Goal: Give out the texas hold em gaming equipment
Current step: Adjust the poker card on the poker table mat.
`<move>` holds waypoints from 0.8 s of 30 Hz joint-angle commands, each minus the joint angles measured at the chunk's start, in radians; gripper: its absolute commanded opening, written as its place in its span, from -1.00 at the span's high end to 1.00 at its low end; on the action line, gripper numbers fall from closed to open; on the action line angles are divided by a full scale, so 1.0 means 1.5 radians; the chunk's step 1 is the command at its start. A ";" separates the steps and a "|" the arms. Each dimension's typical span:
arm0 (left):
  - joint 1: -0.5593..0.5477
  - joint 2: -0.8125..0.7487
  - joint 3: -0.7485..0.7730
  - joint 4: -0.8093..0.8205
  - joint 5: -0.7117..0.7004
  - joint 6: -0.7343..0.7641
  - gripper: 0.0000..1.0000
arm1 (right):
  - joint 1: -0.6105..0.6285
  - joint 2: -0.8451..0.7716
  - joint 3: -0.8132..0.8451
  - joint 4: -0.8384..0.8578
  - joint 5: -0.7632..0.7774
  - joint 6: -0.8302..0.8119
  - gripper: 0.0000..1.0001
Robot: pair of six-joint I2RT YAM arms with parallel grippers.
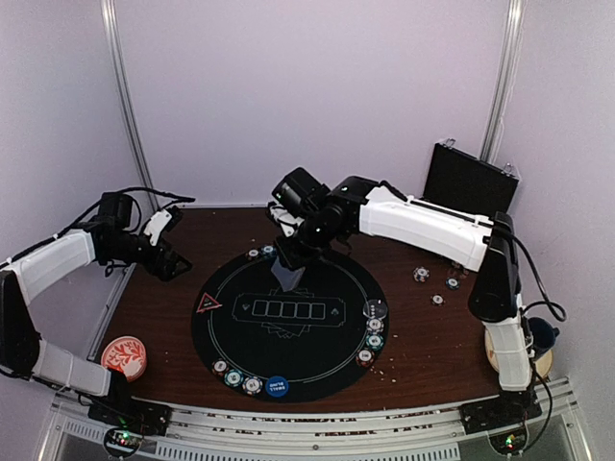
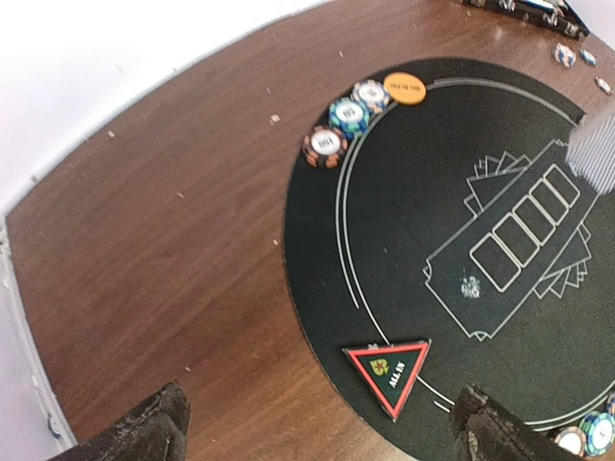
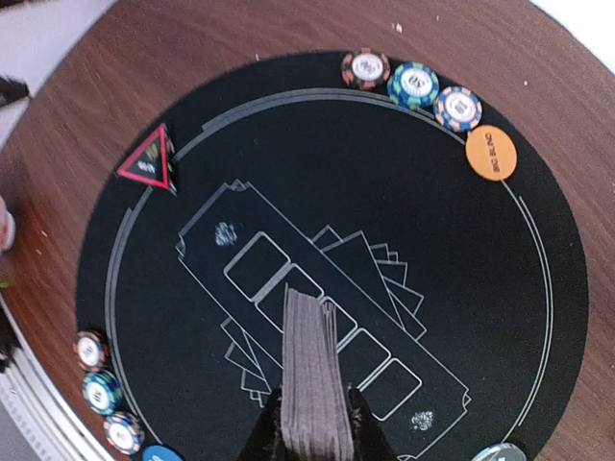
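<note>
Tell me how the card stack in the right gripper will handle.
The card stack shows many separate thin edges, so it would probably fan or slide apart if the right gripper loosens. Pinched across its faces, it is likely stiff, and it looks light.

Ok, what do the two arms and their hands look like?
The left arm and right arm are white shells with black joints and loose black cables. The left hand and right hand are black, each with two dark fingers.
</note>
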 commanded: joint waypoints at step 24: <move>0.003 -0.004 -0.044 0.102 -0.044 -0.050 -0.96 | 0.053 0.065 -0.112 0.010 0.089 -0.019 0.85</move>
